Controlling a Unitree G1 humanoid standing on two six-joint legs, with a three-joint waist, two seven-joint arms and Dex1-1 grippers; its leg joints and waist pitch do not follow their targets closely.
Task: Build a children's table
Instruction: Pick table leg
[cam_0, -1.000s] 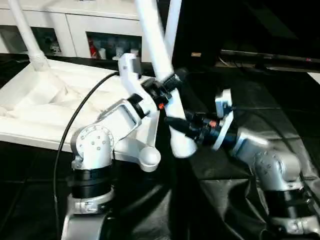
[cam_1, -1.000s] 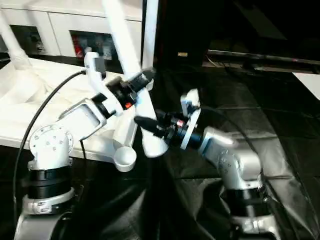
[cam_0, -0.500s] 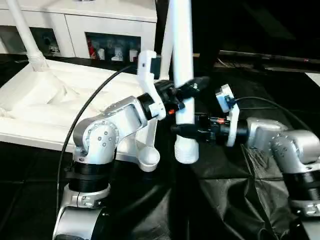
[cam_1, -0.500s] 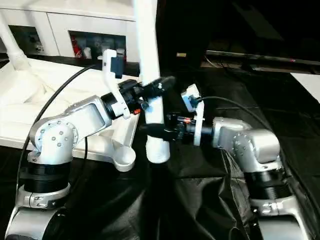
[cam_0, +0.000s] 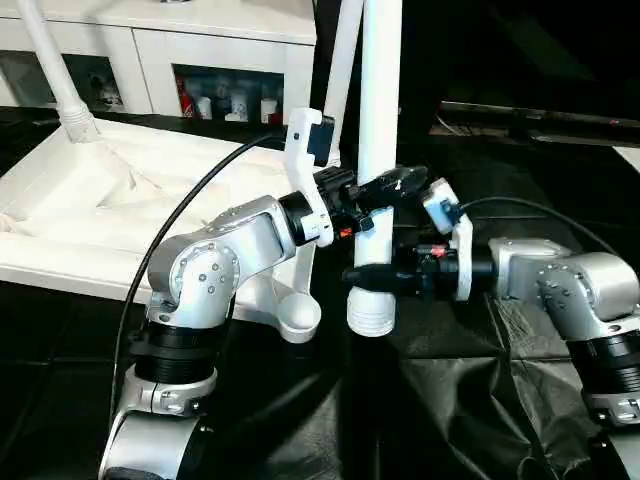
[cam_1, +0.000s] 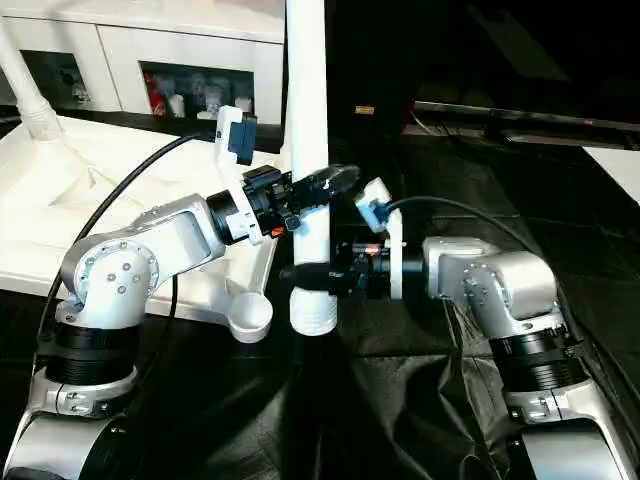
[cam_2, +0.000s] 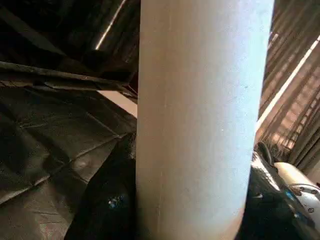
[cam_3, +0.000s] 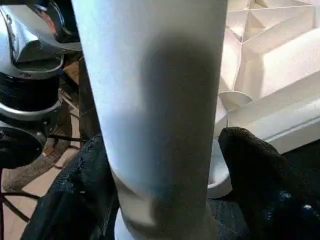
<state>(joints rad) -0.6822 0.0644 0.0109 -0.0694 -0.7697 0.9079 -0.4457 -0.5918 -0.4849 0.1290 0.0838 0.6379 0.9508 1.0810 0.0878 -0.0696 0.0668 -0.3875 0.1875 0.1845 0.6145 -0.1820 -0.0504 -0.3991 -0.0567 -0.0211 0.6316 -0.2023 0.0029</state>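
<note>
Leg (cam_0: 378, 150) swung upright, both claws clamped, socket (cam_0: 299, 318) beside

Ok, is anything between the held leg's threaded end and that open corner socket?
Nothing visible does. The leg, gripped by both end effectors, hangs upright with its threaded end beside the open corner socket, only dark cloth in the gap.

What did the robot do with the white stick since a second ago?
Both grippers, left and right, kept hold of the table leg and swung it from tilted to upright. The table top and the empty corner socket stayed put.
</note>
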